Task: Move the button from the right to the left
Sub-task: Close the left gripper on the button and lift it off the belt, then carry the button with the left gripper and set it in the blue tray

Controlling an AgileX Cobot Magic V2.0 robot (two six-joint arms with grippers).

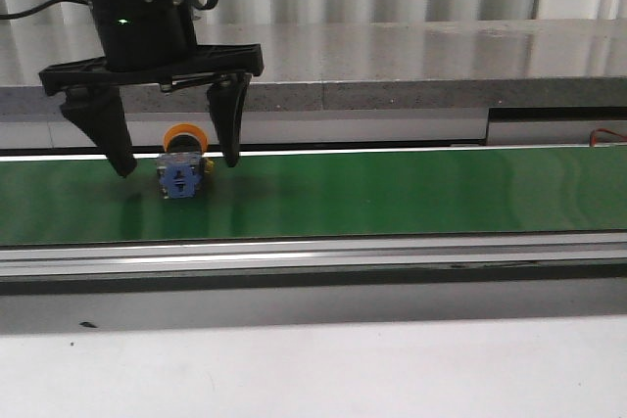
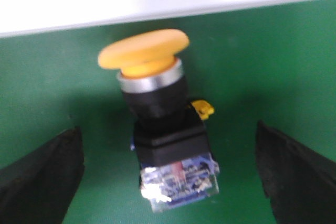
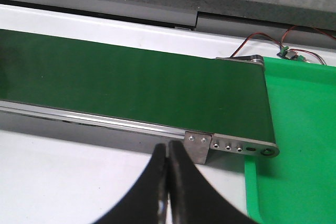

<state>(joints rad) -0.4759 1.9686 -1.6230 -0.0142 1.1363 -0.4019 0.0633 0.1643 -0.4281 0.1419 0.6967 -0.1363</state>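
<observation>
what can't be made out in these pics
- Button: front view shows it small and end-on, its head mostly behind its blue body; in the left wrist view it is blurred, so its markings are unreadable.
- Left claw: its fingertips are blurred in the left wrist view.
- Right claw: absent from the front view; the right wrist view's edge crops it.
- Belt: the left end is outside every view.

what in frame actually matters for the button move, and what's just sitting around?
In play:
- button, lying on the belt
- left claw, open, straddling the button
- right claw, shut, off the belt's end

Just around:
- green tray past the belt's end
- red and black wires
- grey ledge behind the belt
</observation>
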